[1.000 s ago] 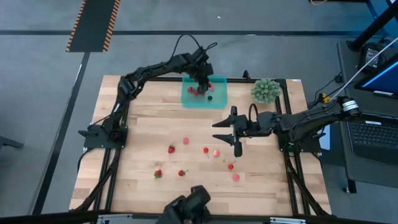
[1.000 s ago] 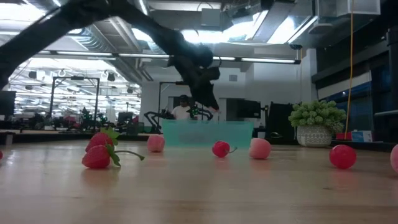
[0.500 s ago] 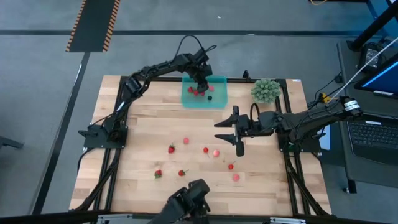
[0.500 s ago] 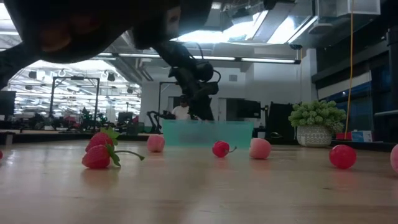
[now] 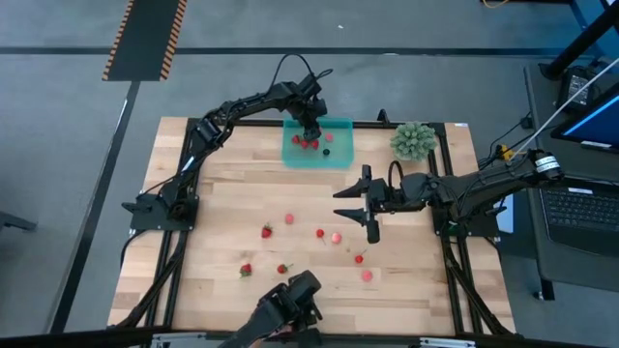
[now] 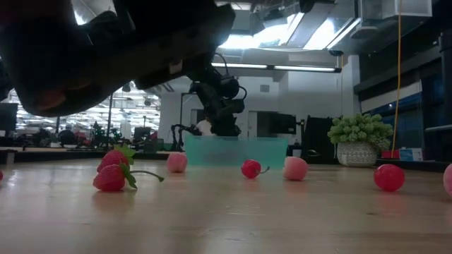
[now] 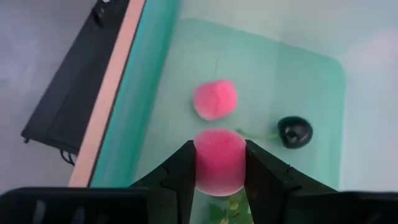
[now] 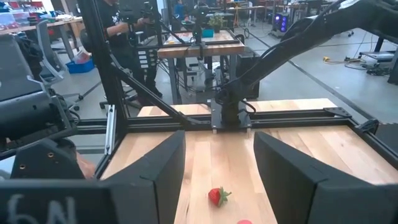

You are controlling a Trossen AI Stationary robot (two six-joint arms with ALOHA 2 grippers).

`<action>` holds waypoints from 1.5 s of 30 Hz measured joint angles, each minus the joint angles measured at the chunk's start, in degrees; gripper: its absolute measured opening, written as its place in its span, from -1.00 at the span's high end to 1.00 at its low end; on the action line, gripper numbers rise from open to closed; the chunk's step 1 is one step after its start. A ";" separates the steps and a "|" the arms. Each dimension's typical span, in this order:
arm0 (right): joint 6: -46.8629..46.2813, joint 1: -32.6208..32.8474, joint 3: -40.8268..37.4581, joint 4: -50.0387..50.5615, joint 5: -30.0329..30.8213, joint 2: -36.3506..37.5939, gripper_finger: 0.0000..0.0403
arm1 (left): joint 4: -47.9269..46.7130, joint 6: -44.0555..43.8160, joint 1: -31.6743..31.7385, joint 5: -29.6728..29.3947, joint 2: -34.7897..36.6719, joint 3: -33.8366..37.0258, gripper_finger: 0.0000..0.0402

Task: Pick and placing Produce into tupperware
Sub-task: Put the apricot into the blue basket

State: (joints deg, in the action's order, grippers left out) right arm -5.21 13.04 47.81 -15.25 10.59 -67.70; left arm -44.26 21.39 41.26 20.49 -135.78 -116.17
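A: What do the left gripper (image 7: 219, 163)'s jaws have hold of?

B: They are closed onto a pink berry (image 7: 219, 160), pinched between the two dark fingers (image 7: 181, 168). In the high view that left gripper (image 5: 310, 129) hangs over the teal tupperware (image 5: 338, 157) at the upper centre of the frame.

A: And inside the tupperware?

B: The left wrist view shows its floor (image 7: 292, 81) with a second pink piece (image 7: 214, 99) just beyond the held one, a small dark berry (image 7: 294, 131) to the right of that, and green leaves (image 7: 225, 208) below the held berry at the bottom edge.

A: The right gripper?

B: The right gripper (image 5: 360, 204) sits right of centre in the high view, above the wooden tabletop (image 5: 222, 208), its jaws partly open with nothing between them. Its wrist view shows a strawberry (image 8: 217, 196) lying on the boards between the fingers (image 8: 155, 168), not touched.

A: Where is the rest of the produce?

B: Scattered across the lower middle of the high view: red pieces (image 5: 266, 231) and pink ones (image 5: 336, 237), well apart from the tupperware. A spiky green plant ball (image 5: 413, 140) stands near the upper right corner of the tabletop.
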 joint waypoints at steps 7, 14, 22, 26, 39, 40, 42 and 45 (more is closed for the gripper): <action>-0.07 0.00 0.00 0.18 -0.02 0.00 0.04 | 0.35 0.19 0.13 -2.41 -0.03 0.06 0.35; -0.25 0.00 0.00 1.14 -0.02 -0.01 0.04 | 0.38 0.19 0.09 -2.39 -0.03 0.06 0.20; -0.26 0.01 0.00 1.14 -0.02 -0.02 0.04 | -1.97 0.06 -0.15 -3.62 2.45 0.06 0.10; -0.26 0.00 0.00 1.16 -0.04 -0.02 0.04 | -6.75 1.55 -0.41 -3.61 7.18 0.01 0.10; -0.26 -0.11 0.00 1.45 -0.02 -0.02 0.04 | -33.23 3.62 -1.97 -3.08 20.67 0.01 0.26; -0.26 -0.11 0.00 1.45 -0.02 -0.02 0.04 | -36.42 4.74 -1.97 -3.02 21.48 0.01 0.27; -0.26 -0.11 0.00 1.42 -0.02 -0.02 0.04 | -43.31 7.52 -1.95 -2.56 22.84 0.01 0.30; -0.55 -0.10 0.00 1.40 -0.03 -0.02 0.04 | -45.45 8.09 -1.65 0.88 25.09 1.32 0.35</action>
State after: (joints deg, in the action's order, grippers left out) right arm -5.76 12.94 47.81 -13.85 10.56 -67.72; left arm -89.71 29.48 39.61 21.38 -110.69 -114.86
